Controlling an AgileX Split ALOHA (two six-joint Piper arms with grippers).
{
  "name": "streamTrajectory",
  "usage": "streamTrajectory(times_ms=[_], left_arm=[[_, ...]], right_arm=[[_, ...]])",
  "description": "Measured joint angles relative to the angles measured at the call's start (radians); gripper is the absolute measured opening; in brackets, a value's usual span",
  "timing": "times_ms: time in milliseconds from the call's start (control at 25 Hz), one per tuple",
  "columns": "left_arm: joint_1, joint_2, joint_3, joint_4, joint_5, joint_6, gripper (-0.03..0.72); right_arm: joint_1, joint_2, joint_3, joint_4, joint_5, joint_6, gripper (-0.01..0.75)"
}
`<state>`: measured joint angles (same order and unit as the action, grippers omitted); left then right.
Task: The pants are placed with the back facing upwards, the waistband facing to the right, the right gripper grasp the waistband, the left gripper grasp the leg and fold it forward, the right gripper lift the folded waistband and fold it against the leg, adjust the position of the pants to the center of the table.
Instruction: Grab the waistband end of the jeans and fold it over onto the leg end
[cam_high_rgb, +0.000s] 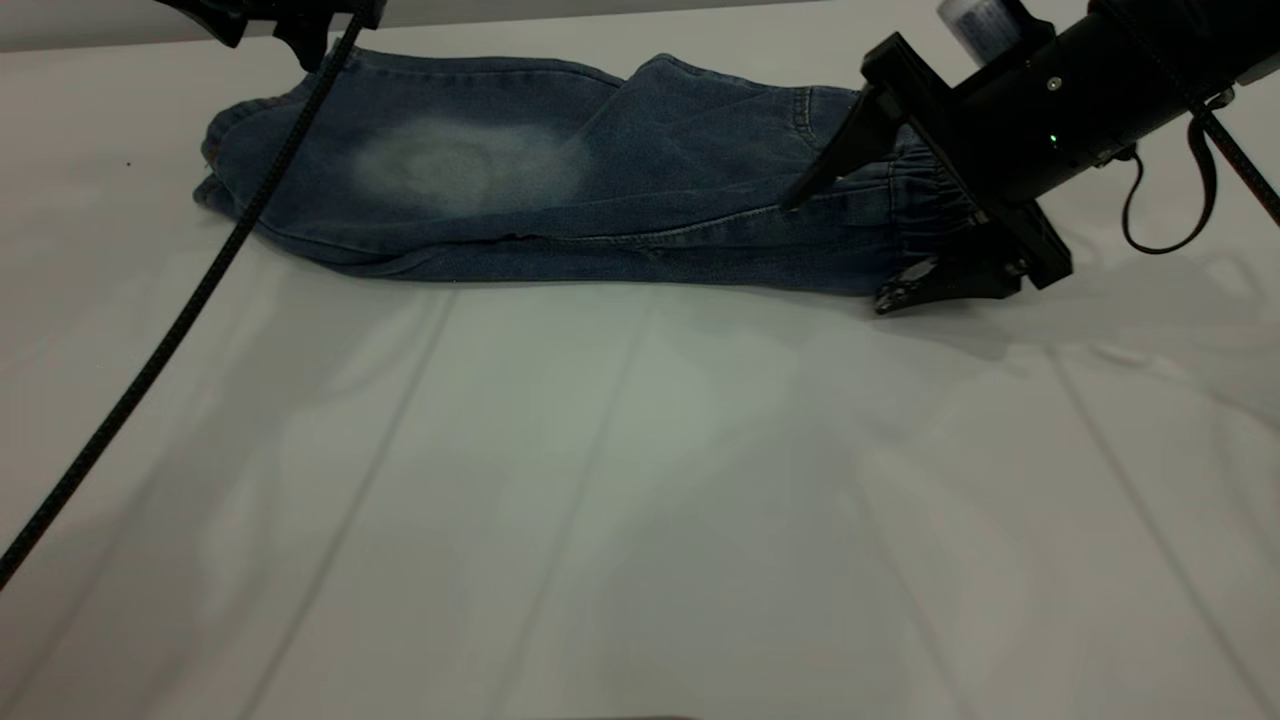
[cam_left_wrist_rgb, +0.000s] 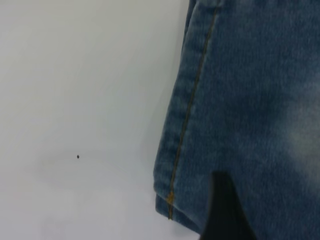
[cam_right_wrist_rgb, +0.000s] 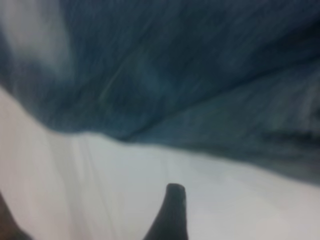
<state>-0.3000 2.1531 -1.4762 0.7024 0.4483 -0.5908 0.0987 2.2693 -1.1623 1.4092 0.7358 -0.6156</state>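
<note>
The blue denim pants (cam_high_rgb: 560, 190) lie folded lengthwise across the far side of the table. Their elastic waistband (cam_high_rgb: 925, 190) points right and the leg cuffs (cam_high_rgb: 225, 150) point left. My right gripper (cam_high_rgb: 850, 245) is open and straddles the waistband end, one finger hovering over the denim and the other low by the near edge. In the right wrist view a fingertip (cam_right_wrist_rgb: 172, 207) hangs over white cloth beside the pants (cam_right_wrist_rgb: 190, 75). My left gripper (cam_high_rgb: 295, 25) hovers above the leg end, mostly cut off. One dark finger (cam_left_wrist_rgb: 225, 210) shows over the hem (cam_left_wrist_rgb: 172, 165).
A white tablecloth (cam_high_rgb: 640, 480) with shallow creases covers the table in front of the pants. The left arm's black cable (cam_high_rgb: 180, 310) slants down across the left side. A cable loop (cam_high_rgb: 1165, 200) hangs under the right arm.
</note>
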Motion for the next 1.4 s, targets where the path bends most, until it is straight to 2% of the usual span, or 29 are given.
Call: streamTrajectory(times_ms=[400,720,1200,1400], left_arm=[[0.000,0.000,0.000,0.000,-0.012,0.003,0.417],[0.000,0.000,0.000,0.000,-0.019,0.007,0.417],[0.000,0.000,0.000,0.000,-0.023,0.007,0.398],[0.000,0.000,0.000,0.000,-0.023,0.014,0.393]], right_arm=[[-0.026,0.002,0.000,0.006,-0.065,0.155,0.643],[-0.090,0.002,0.000,0.019,-0.096,0.245,0.609],[-0.092,0.002,0.000,0.210,-0.215,0.184,0.580],[-0.092,0.002,0.000,0.247,-0.272,0.158,0.515]])
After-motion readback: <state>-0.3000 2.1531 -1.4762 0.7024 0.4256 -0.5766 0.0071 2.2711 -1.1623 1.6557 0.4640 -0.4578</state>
